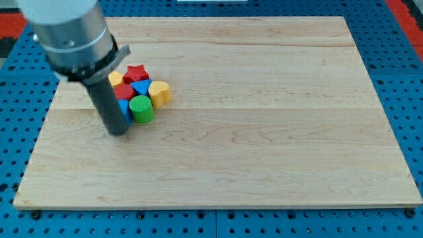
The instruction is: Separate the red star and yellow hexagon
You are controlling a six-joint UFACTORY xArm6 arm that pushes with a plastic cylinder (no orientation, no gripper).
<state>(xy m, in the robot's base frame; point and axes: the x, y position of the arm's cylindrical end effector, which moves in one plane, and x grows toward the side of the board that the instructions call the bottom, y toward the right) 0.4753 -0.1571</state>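
**Red star and yellow hexagon still packed together in the cluster**

On the wooden board [264,132], in its far-left part, seven small blocks sit bunched and touching; the red star [136,72] lies at the far edge of the group, with the yellow hexagon [115,79] just to its left, half hidden behind the arm's grey housing [69,33]; the two look to be touching or very nearly so, so the separation is judged not yet achieved. A blue block [141,87] sits just near of the star, a second red block [123,92] to the left of it, a yellow heart-like block [160,92] on the right, and a green cylinder [141,109] nearest of all. There is no claw on this arm, only a dark rod holding nothing; my tip [117,133] rests on the board at the cluster's near-left corner, just left of the green cylinder and well short of the star; the whole push between the pair appears still to come.
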